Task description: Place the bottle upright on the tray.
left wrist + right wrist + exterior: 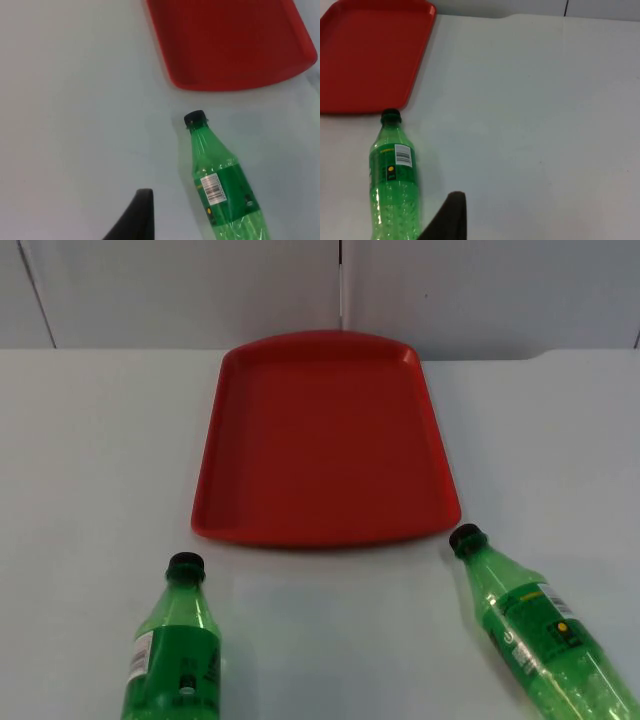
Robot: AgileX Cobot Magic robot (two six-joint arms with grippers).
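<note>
Red plastic tray (320, 440) sits at the counter's (100, 440) centre toward 12 o'clock in the top view, its far rim close to the grey partition wall (200, 290). Nothing lies on it.

Two green plastic soda bottles lie on their sides on the white counter, neither on the tray.
- Left bottle (175, 650): at 7 o'clock, black cap (186, 564) toward 12, just short of the tray's near rim. White barcode patch on a green label; no brand legible. Base cut off by the frame edge.
- Right bottle (530, 625): at 5 o'clock, black cap (466, 538) toward 11, close beside the tray's near right corner, not touching. Green label with a yellow dot and a white strip; lettering too small to read. Base cut off too.

Left wrist view: left tool (137, 215) hangs above bare counter beside the left bottle, apart from it. Barcode and yellow dot show on the label.

Right wrist view: right tool (447, 217) shows beside the right bottle's lower body; contact is hard to judge.

Cannot tell whether either tool is open or closed.
</note>
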